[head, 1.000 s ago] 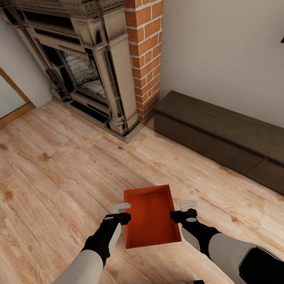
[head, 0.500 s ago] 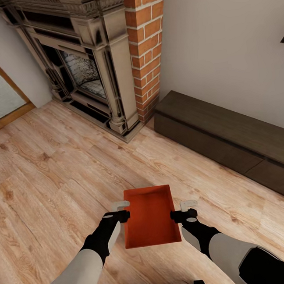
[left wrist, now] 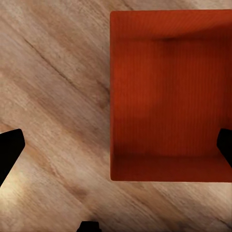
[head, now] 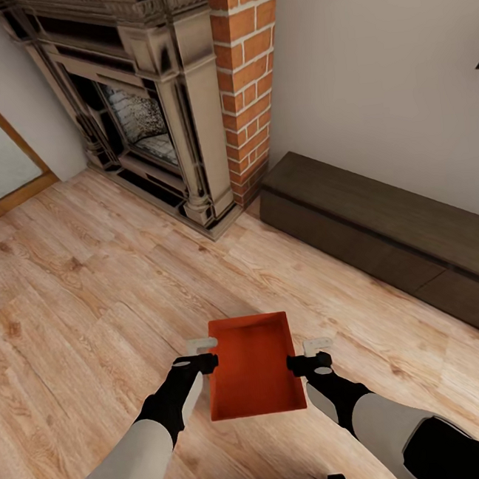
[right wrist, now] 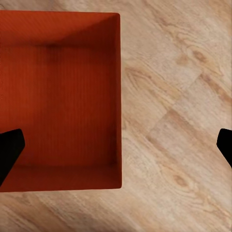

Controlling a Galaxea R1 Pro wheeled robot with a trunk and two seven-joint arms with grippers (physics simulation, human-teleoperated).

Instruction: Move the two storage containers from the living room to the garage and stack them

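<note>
Setting: living room with a light wood-plank floor [head: 76,303], a brick fireplace [head: 179,105] in the far corner and a long dark low cabinet [head: 388,237] along the wall.

Left gripper [head: 203,353]: spread open over the left wall of the container, one finger outside and one over the inside; the wrist view shows both dark fingertips wide apart with the wall between them, no contact visible.

Right gripper [head: 312,354]: likewise unclenched, straddling the right wall; its wrist view shows the fingertips well apart, nothing clamped.

Container [head: 254,364]: one orange-red rectangular tub, empty, upright, resting on the plank floor directly ahead of the robot, between the two arms.

Step in hand, as judged: two-handed pickup of one tub, with grippers positioned but the grasp not yet made.

Next move calls for: lowering both grippers onto the side walls, closing them evenly, then lifting level for the trip to the garage.
</note>
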